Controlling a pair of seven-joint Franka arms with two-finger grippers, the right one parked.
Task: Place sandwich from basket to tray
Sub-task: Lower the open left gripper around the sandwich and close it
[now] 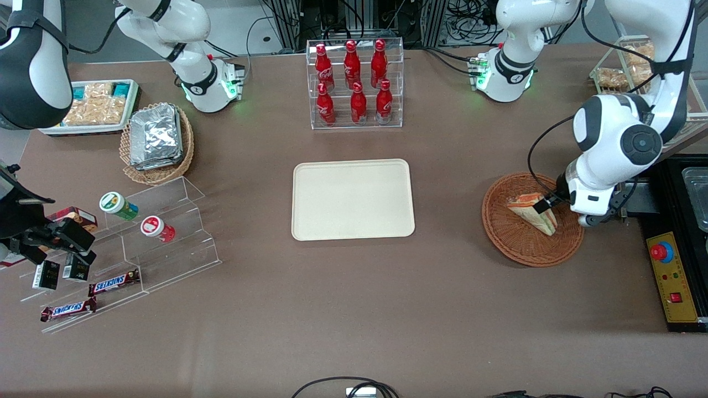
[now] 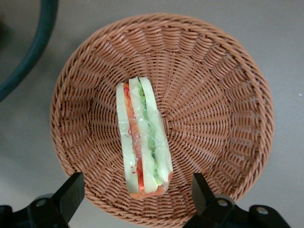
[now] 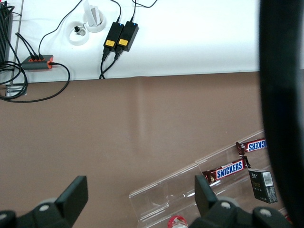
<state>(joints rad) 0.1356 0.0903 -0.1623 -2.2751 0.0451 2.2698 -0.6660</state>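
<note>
The sandwich (image 1: 532, 213), a wrapped wedge with pale bread and orange and green layers, lies in the round reddish-brown wicker basket (image 1: 498, 235) toward the working arm's end of the table. My gripper (image 1: 545, 205) hangs just above the basket and is open. In the left wrist view the sandwich (image 2: 142, 142) lies lengthwise on the basket's weave (image 2: 213, 95). Its near end sits between the two black fingers (image 2: 71, 190) of the gripper (image 2: 137, 186), with a wide gap on each side and no contact. The cream tray (image 1: 353, 199) sits bare at the middle of the table.
A clear rack of red bottles (image 1: 355, 83) stands farther from the camera than the tray. A tan basket of foil packets (image 1: 157, 141), a white snack tray (image 1: 94, 105) and an acrylic step stand (image 1: 166, 232) lie toward the parked arm's end. A control box (image 1: 672, 276) sits beside the reddish-brown basket.
</note>
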